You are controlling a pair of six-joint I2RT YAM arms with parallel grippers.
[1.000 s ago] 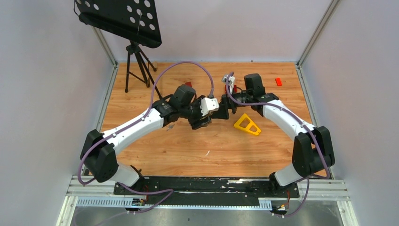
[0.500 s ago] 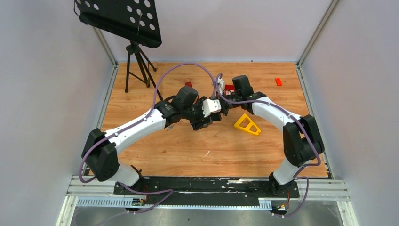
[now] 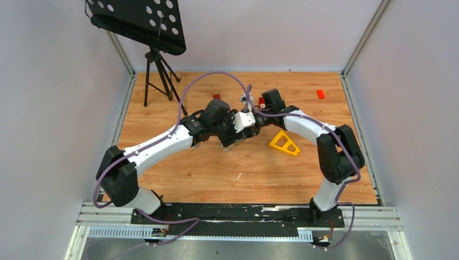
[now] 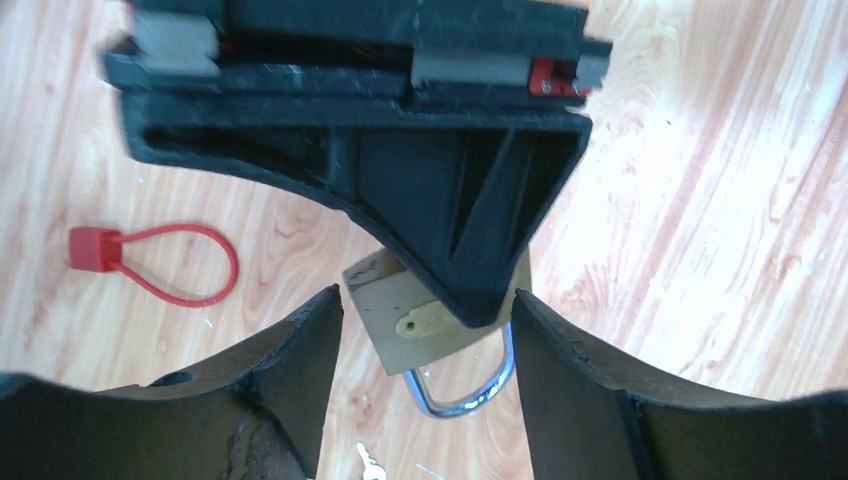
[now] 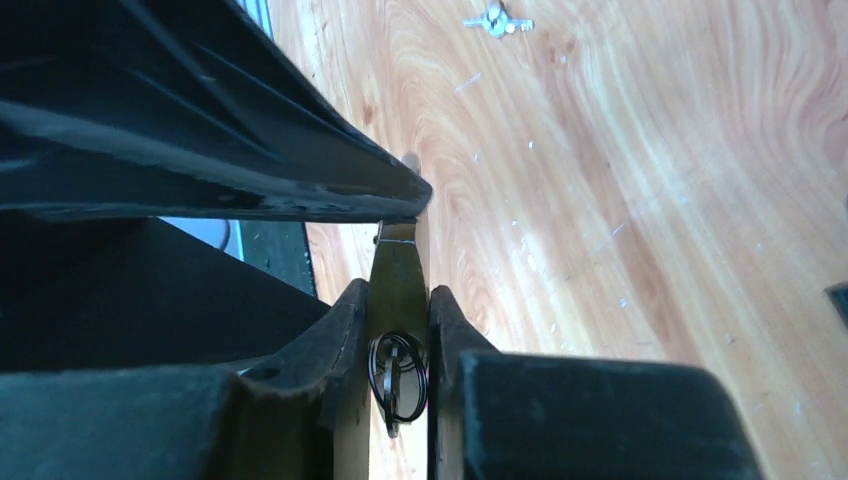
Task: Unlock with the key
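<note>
A brass padlock (image 4: 405, 322) with a silver shackle (image 4: 470, 398) hangs in the air above the wooden table. My left gripper (image 4: 428, 300) is shut on it across its wide body, at the fingertips. My right gripper (image 5: 398, 295) reaches in from the opposite side, and one of its black fingers (image 4: 470, 220) lies over the lock's flat face. It is shut on the padlock's (image 5: 398, 260) thin brass body. A key (image 5: 393, 385) on a dark ring sticks out of the lock between the right fingers. Both grippers meet mid-table (image 3: 242, 132).
A loose small key (image 5: 497, 20) lies on the table below, also in the left wrist view (image 4: 366, 462). A red loop tag (image 4: 150, 262) lies to the left, a yellow triangle frame (image 3: 284, 142) right of the grippers, a red block (image 3: 320, 93) far right, a tripod stand (image 3: 154, 70) back left.
My right arm swung left to the padlock held by my left gripper, and its jaws went from wide open to shut on the lock. The left arm barely moved.
</note>
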